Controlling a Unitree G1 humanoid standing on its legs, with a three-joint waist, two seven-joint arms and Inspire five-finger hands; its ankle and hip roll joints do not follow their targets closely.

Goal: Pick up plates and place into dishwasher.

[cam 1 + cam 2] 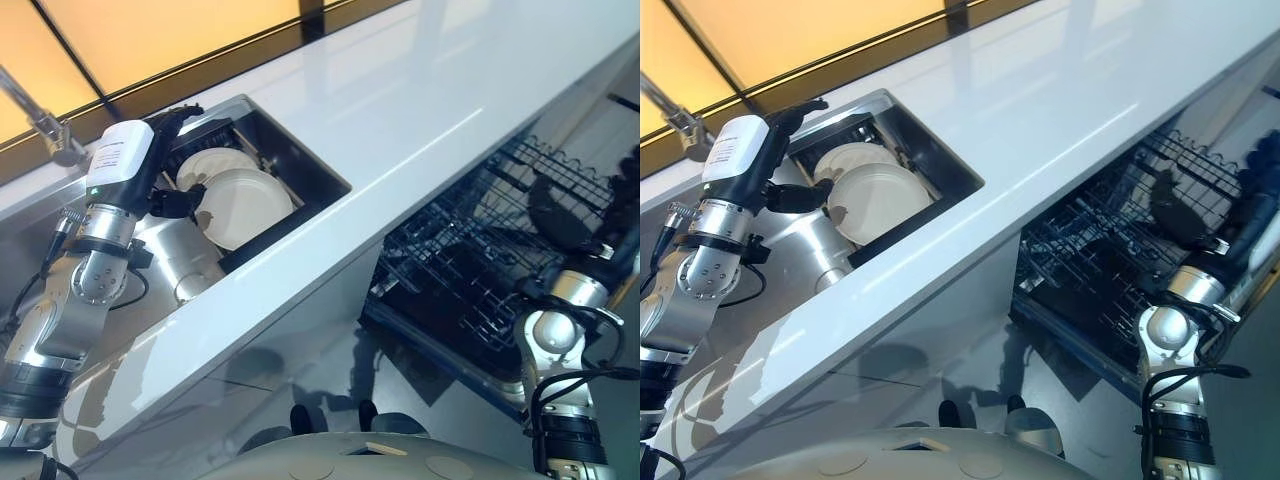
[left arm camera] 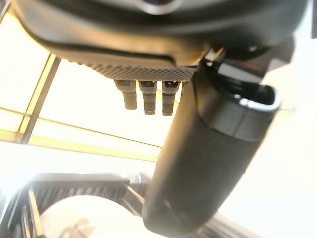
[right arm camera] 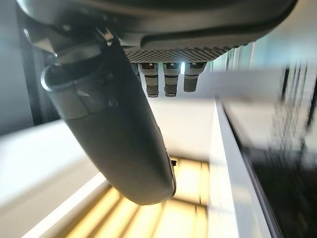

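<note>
Two white plates lean in the sink (image 1: 300,165), the front plate (image 1: 248,205) overlapping the rear plate (image 1: 212,160). My left hand (image 1: 172,135) hangs over the sink's left end with its fingers straight above the plates and its thumb (image 1: 172,205) close to the front plate's left rim; it holds nothing. A plate (image 2: 74,218) shows past the thumb (image 2: 208,163) in the left wrist view. The dishwasher's dark wire rack (image 1: 470,270) stands pulled out at the right. My right hand (image 1: 562,208) hovers open and empty over the rack.
A white countertop (image 1: 430,110) runs between the sink and the dishwasher. A steel cylinder-shaped vessel (image 1: 185,258) lies in the sink beside the plates. A faucet (image 1: 40,118) rises at the far left. A lit window strip runs along the back.
</note>
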